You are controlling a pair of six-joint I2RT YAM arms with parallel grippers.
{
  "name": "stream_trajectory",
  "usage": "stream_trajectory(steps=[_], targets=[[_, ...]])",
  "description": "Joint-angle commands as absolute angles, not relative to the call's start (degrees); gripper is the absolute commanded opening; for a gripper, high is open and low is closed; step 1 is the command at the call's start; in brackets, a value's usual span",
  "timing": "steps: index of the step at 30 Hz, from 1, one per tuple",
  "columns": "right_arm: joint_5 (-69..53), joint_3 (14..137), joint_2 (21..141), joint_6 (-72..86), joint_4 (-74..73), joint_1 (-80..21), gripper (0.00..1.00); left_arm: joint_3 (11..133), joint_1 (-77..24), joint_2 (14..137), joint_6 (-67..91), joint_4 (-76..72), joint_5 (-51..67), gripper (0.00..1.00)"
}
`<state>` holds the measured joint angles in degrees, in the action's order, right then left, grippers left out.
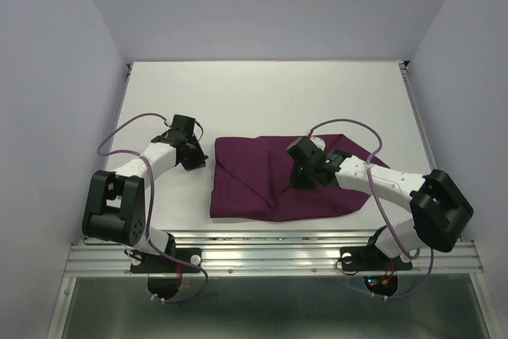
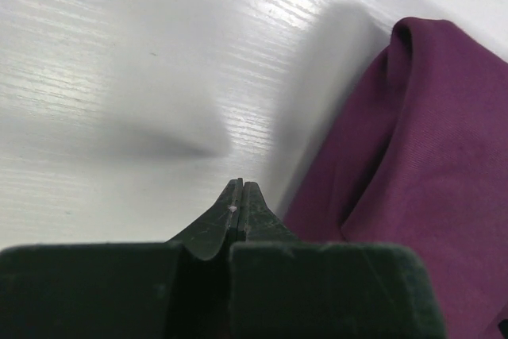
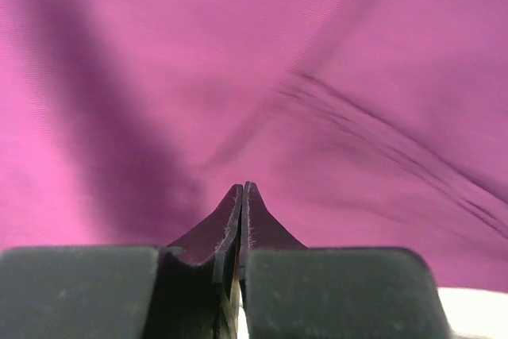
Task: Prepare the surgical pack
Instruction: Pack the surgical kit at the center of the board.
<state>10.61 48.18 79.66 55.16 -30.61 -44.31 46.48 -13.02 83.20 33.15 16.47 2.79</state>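
Though it is folded over w/ diagonal creases, the surgical pack [image 1: 250, 188] lies flat on the white table [image 1: 238, 93], centre to right, near the front edge. Right gripper [image 3: 242, 190] is over the pack's middle, jaws closed, nothing seen btwn them. Left gripper [image 2: 240, 190] is just beside the pack's left edge, over the table surface, jaws also closed, empty.

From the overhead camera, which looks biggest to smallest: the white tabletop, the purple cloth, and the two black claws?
1. white tabletop
2. purple cloth
3. left gripper and right gripper: they look about the same size, so I won't rank one over the other.
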Motion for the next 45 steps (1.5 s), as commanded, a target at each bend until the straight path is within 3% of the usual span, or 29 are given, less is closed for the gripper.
stream_trajectory(steps=[1, 13, 21, 32, 45], targets=[[11.07, 54.57, 84.71, 52.82, -24.35, -45.88, 0.01, 45.00, -13.01, 83.76, 34.80, 13.89, 2.90, 0.00], [13.19, 74.87, 102.90, 44.92, -23.56, -41.32, 0.01, 46.05, -13.01, 84.20, 33.40, 13.97, 3.69, 0.00], [12.57, 79.09, 111.17, 44.56, -22.32, -40.78, 0.01, 45.88, -12.92, 83.41, 33.57, 14.15, 4.31, 0.00], [13.89, 75.85, 104.77, 43.24, -21.97, -37.19, 0.01, 45.44, -13.01, 82.97, 33.93, 13.45, 5.27, 0.00], [7.47, 69.00, 108.46, 42.45, -17.93, -36.65, 0.01, 45.44, -13.01, 83.14, 33.93, 13.45, 5.19, 0.00]])
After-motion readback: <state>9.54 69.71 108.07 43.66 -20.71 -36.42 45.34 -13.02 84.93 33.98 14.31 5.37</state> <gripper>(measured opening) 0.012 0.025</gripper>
